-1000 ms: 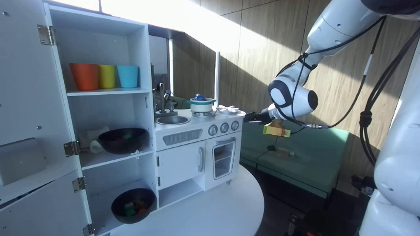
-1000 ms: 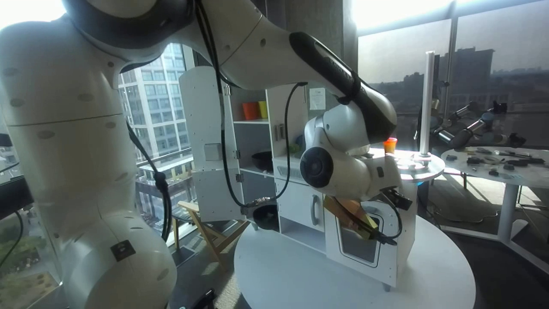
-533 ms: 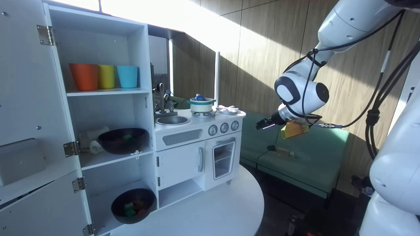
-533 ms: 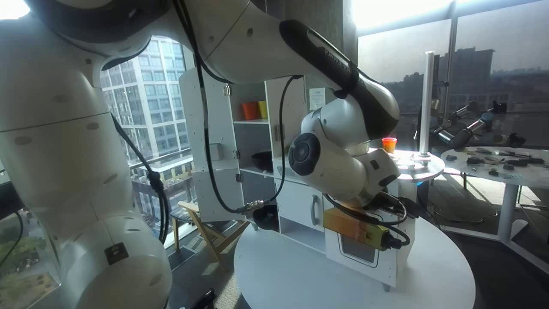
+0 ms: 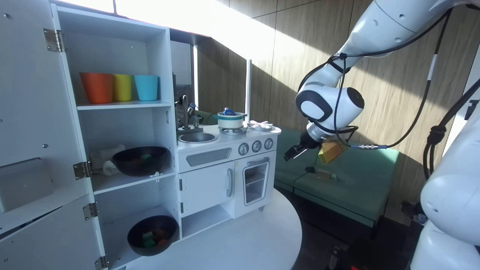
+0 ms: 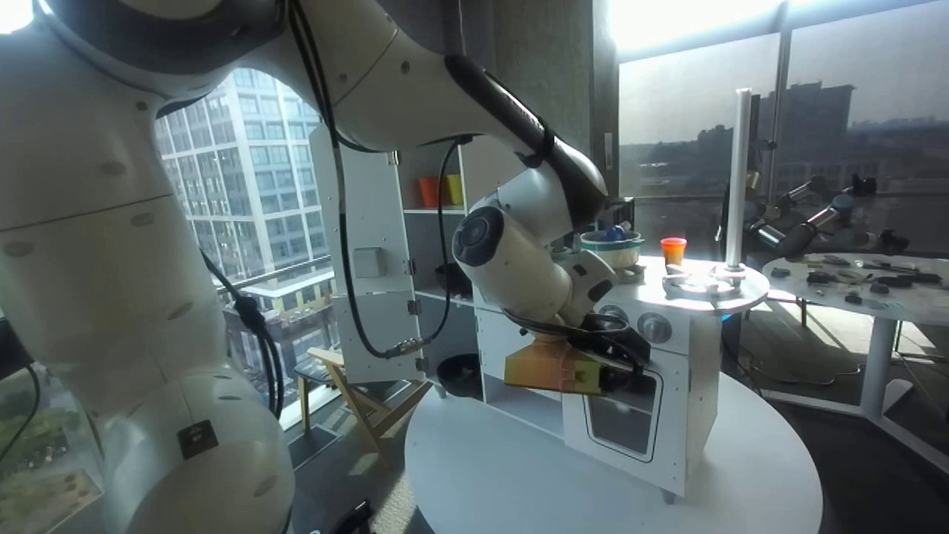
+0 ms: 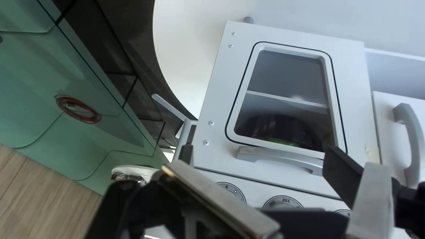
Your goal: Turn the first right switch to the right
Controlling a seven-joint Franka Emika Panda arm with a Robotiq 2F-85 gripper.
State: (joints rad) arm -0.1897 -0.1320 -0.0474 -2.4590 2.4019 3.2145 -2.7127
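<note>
The gripper [image 7: 265, 161] hangs out in front of the toy kitchen [image 5: 206, 183], its fingers [image 7: 370, 199] spread wide apart with nothing between them. The switch it wants, I take it, is the rightmost knob [image 5: 268, 143], last in the row above the oven door [image 5: 256, 180]; nothing appears to touch it, so this looks like the approach, with the turn not yet begun. Which way that knob points is too small to tell. The gripper slopes downward, and in the wrist view its tips line up with the oven handle [image 5: 258, 161] rather than the knobs, so the next move probably calls for levelling up, reaching straight in with a finger either side of the knob, then gripping and twisting clockwise. Room is tight there: the handle runs just below, the edge of the countertop [image 5: 225, 138] just above. The yellow box [image 6: 556, 368], fixed, it seems, by the wrist [image 6: 582, 285], could catch on handle or door. Free space lies toward the green sofa [image 5: 352, 180], a good side to swing in from.
</note>
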